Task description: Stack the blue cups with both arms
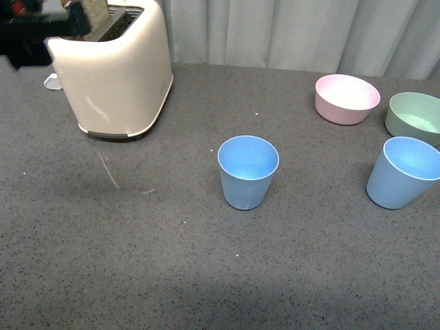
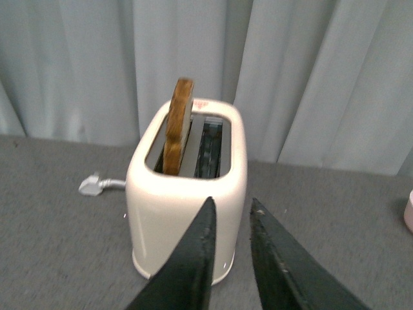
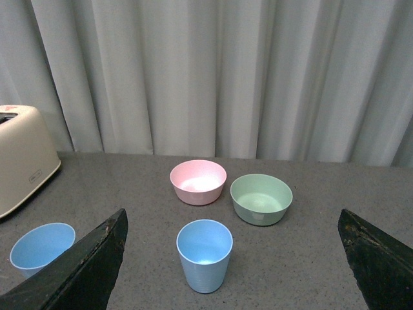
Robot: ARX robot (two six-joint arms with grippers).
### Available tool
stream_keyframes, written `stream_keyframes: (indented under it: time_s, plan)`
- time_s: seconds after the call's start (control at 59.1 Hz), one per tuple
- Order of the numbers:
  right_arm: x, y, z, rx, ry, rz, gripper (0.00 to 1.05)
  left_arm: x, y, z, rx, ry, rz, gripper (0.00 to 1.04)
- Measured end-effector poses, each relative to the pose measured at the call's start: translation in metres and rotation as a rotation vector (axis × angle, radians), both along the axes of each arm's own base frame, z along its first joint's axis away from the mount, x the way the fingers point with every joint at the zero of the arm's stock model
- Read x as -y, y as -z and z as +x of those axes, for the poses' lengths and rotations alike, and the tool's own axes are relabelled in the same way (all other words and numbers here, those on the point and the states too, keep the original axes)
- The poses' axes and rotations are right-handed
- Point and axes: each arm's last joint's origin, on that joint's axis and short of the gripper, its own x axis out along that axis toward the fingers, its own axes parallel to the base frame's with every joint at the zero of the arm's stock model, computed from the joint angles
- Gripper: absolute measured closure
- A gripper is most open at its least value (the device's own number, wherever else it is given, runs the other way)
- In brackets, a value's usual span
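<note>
Two light blue cups stand upright and apart on the grey table: one in the middle, one at the right edge. In the right wrist view the right-hand cup sits just ahead of my right gripper, whose fingers are spread wide open and hold nothing; the middle cup shows off to one side. My left gripper is shut on nothing and hovers in front of the toaster, far from both cups. The left arm shows as a dark blur at the far left.
A cream toaster with a slice of toast stands at the back left, its plug beside it. A pink bowl and a pale green bowl sit behind the right-hand cup. A curtain hangs behind the table.
</note>
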Motion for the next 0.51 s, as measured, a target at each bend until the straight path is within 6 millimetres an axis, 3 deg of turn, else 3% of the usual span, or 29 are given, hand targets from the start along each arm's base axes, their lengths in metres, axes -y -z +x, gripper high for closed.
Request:
stream_keyframes:
  time_s: [0.085, 0.237, 0.508]
  plan:
    - [0.0, 0.0, 0.0, 0.0, 0.001, 0.0, 0.1, -0.012, 0.006, -0.016, -0.033, 0.005, 0.014, 1.01]
    - [0.0, 0.0, 0.0, 0.0, 0.001, 0.0, 0.1, -0.033, -0.01, -0.046, -0.012, 0.012, 0.018, 1.01]
    - [0.0, 0.0, 0.0, 0.0, 0.001, 0.0, 0.1, -0.052, -0.008, -0.08, -0.025, 0.004, 0.022, 1.01]
